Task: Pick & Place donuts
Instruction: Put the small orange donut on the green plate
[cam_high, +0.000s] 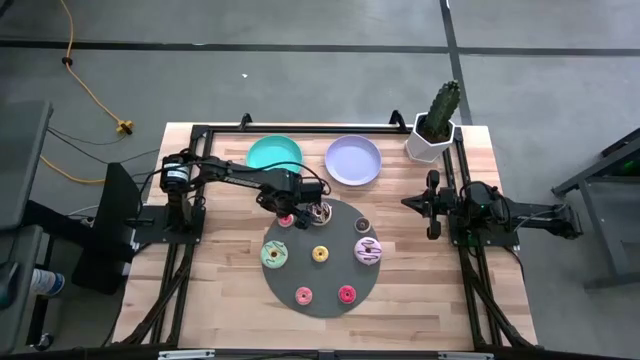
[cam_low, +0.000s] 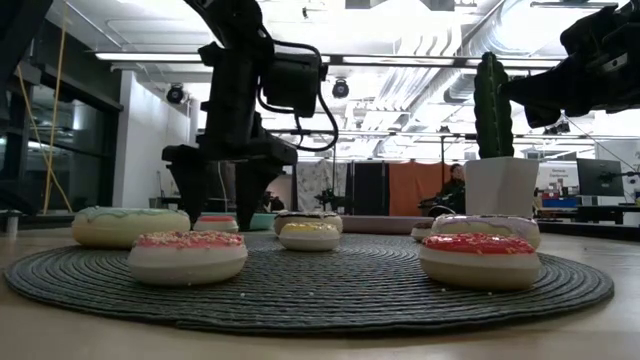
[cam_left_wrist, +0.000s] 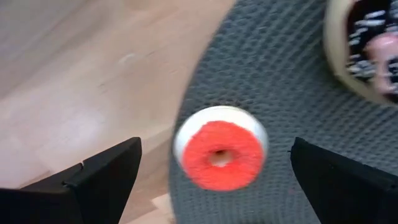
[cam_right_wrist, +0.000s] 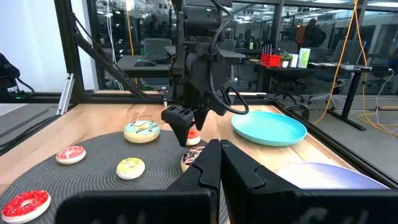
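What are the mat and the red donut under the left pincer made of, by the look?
Mat: looks like woven cord or fabric, matte dark grey; a ribbed weave shows across it. Red donut: likely plastic or rubber toy, smooth off-white base with a grainy matte red top; cannot tell which. Left pincer hangs open over it.

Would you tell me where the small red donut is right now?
In the high view, the small red donut lies at the grey mat's far-left edge, between the left gripper's open fingers, beside the chocolate-sprinkled donut.

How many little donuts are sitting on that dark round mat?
8 donuts, all on the mat: red under the left gripper, chocolate-sprinkled, brown, green-iced, yellow, pink-striped, pink, red.
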